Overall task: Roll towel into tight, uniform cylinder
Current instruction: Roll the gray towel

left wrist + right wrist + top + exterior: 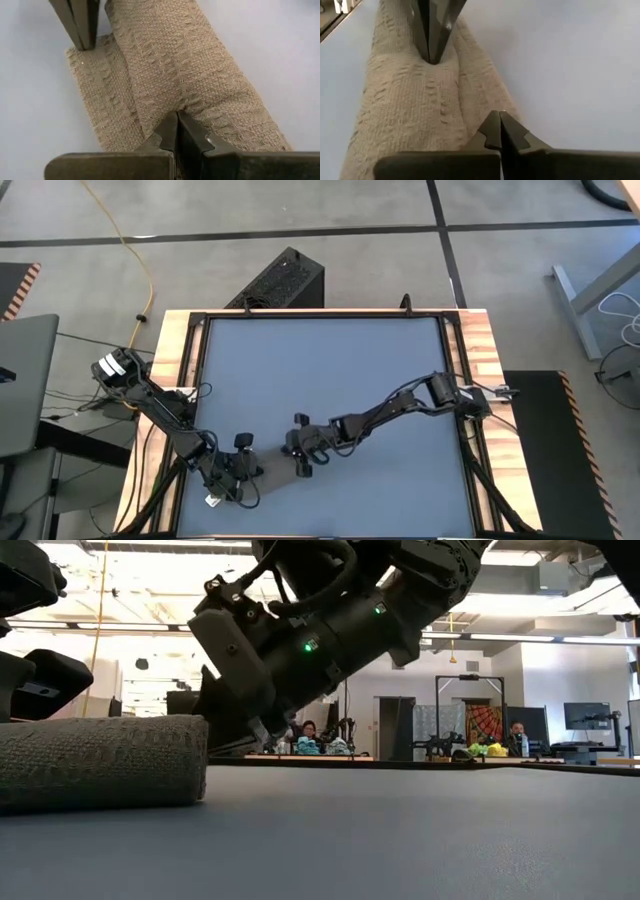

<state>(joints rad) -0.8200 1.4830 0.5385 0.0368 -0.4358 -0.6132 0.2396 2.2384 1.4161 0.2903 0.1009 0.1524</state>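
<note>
Both sets of fingers are pressed together, tips digging into the towel (200,90). The left gripper (177,125) pokes into the roll at one end, the right gripper (500,125) at the other, near the loose flap. The towel itself is a taupe, nubby-weave roll, fairly even and plump, with one flat edge poking out alongside it. It sits on the blue-grey tabletop (330,370) near the front edge, towards the left side.

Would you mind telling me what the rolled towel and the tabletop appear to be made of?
The towel looks like soft woven fabric, taupe and matte; an open, textured weave with loose thread loops shows. The tabletop seems a smooth, matte blue-grey sheet, possibly a mat or laminate; its wooden-looking edge shows grain stripes.
</note>
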